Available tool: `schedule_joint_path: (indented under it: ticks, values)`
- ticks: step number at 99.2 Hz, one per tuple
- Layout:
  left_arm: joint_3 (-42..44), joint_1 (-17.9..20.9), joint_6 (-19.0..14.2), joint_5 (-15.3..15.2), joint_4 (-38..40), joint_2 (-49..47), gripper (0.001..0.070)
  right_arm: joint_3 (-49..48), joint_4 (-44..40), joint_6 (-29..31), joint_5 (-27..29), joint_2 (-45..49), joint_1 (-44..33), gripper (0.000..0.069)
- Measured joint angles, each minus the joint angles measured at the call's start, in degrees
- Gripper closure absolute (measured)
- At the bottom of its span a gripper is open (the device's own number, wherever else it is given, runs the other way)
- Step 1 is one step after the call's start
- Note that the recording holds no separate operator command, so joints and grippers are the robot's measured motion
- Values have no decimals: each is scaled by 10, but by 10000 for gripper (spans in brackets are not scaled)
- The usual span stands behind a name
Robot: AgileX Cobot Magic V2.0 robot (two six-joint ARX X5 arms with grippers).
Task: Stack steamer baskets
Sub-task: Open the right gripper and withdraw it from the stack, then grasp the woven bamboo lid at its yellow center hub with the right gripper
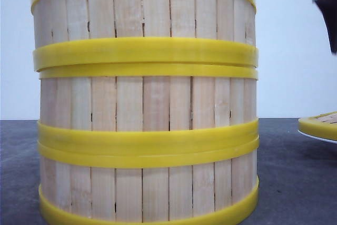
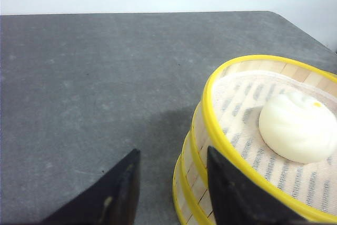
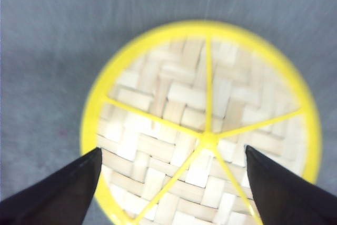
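3 steamer baskets (image 1: 145, 104) sitting stacked just beside left gripper (image 2: 171, 183), jaws half open, holding nothing, bun (image 2: 297, 127) in top tier; right gripper (image 3: 171, 175) hovering wide over lid (image 3: 202, 125); imo center fingers across rim w/ even gap before closing.

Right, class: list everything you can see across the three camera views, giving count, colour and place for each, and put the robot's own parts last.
Steamer baskets: three, pale wooden slats with yellow rims, stacked in one tower close to the front camera.
Bun: one, white, lying on the cloth liner inside the top basket.
Lid: one, woven pale slats with yellow rim and spokes, lying flat at the right of the table, under the right pincer.
Table: one, dark grey, under everything.
Wall: white, behind the table.
Left pincer: black, open, one finger beside the stack's outer wall.
Right pincer: black, open, above the lid.
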Motion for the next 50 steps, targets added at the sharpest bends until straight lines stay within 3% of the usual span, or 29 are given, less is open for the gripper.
schedule_joint_path:
  ticks: [16, 35, 50]
  values:
    - [0, 0, 0, 0, 0, 0, 481, -39, 26, 0, -6, 22, -19, 261]
    - [0, 0, 0, 0, 0, 0, 481, -60, 49, 2, -12, 39, -37, 304]
    - [0, 0, 0, 0, 0, 0, 481, -60, 69, 4, -21, 40, -47, 388]
